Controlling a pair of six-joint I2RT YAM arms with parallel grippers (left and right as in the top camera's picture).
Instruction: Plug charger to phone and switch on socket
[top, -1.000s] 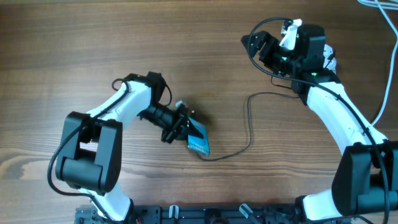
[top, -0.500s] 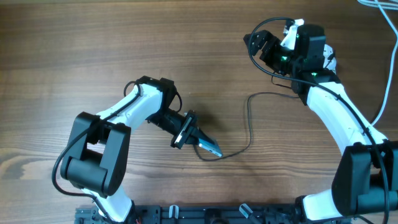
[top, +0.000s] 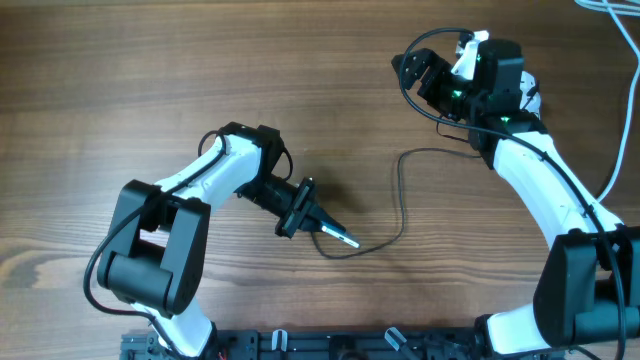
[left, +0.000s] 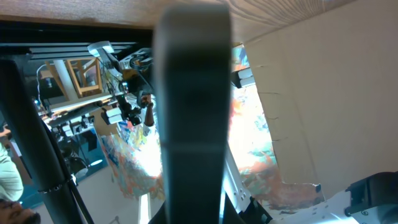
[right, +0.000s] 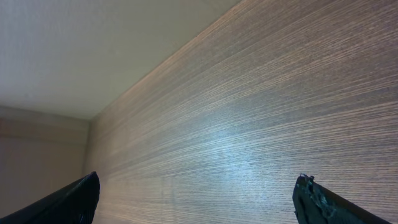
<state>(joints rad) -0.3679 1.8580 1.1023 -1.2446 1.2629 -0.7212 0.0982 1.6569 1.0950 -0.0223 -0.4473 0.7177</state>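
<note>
Though shut, left pincer (top: 318, 224) holds phone (top: 342, 238).

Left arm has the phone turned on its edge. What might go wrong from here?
The phone, pinched edge-on in the left gripper, could twist or slip out. The free end of the charger lies right beside the phone, so moving the phone may snag it. The right gripper is open, far from the charger.

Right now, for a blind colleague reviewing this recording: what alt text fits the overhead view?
The left gripper holds the phone edge-on over a wooden table. The black charger loops from beside the phone toward the right arm.
</note>
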